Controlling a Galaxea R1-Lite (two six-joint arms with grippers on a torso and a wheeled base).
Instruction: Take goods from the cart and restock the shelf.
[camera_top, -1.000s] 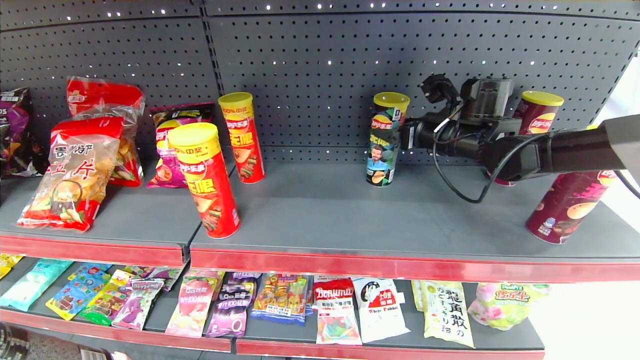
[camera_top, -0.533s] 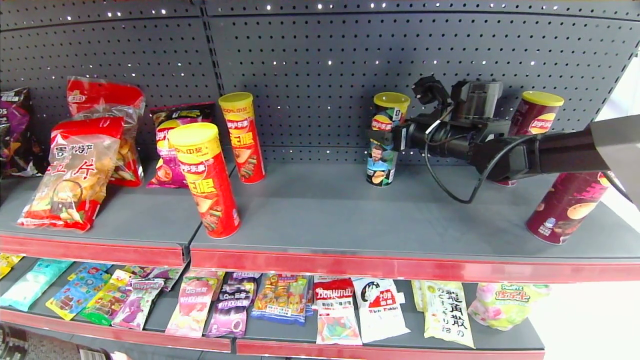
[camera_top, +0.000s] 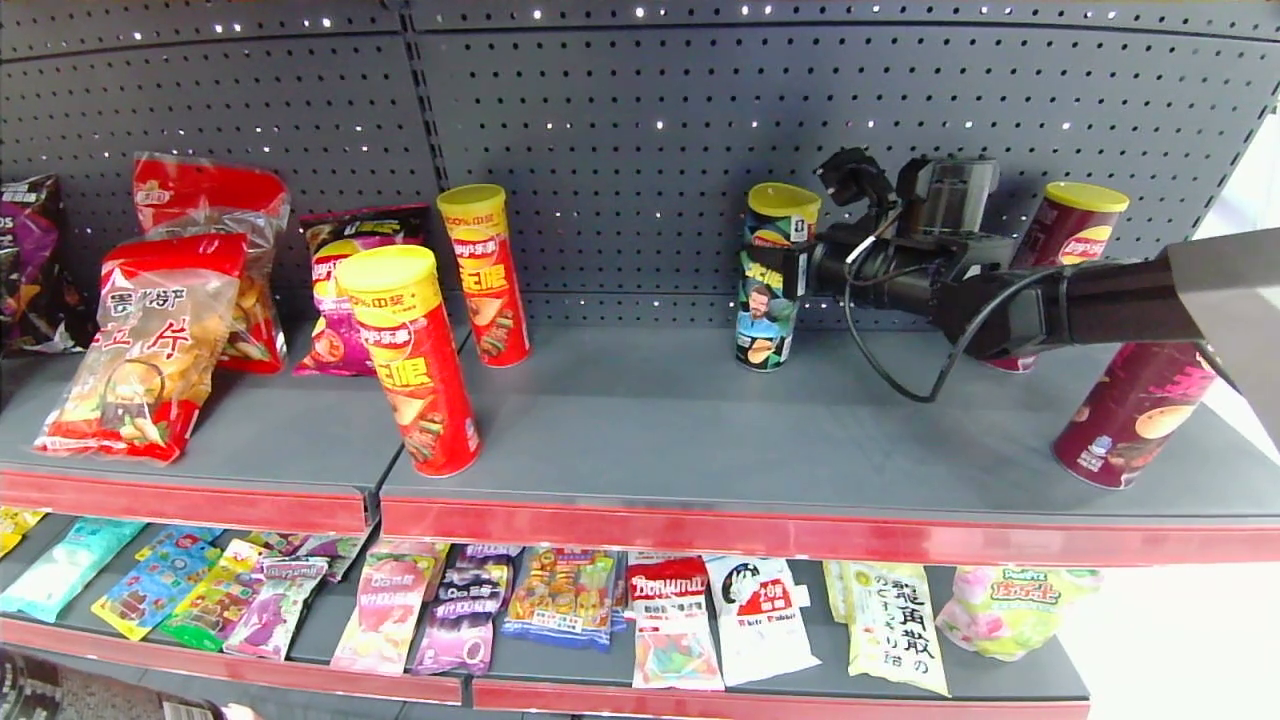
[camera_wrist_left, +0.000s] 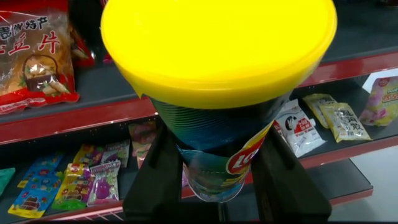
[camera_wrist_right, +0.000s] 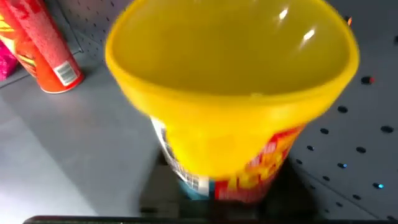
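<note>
Pinching the yellow-lidded can (camera_top: 762, 325) just in front of the pegboard (camera_top: 640, 150), the right gripper (camera_top: 790, 272) has just closed on it; the left gripper (camera_wrist_left: 221, 182) is clamping a second can (camera_wrist_left: 217, 50).

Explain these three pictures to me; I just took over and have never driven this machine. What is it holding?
It is a two-armed robot facing a store shelf. The wide picture is from its head; the other two are from cameras on its wrists. In the wide one, the right gripper is at a dark can standing at the back; it has just closed on it. The left gripper holds a blue can with a yellow lid. Red cans, maroon cans and snack bags are also there.
</note>
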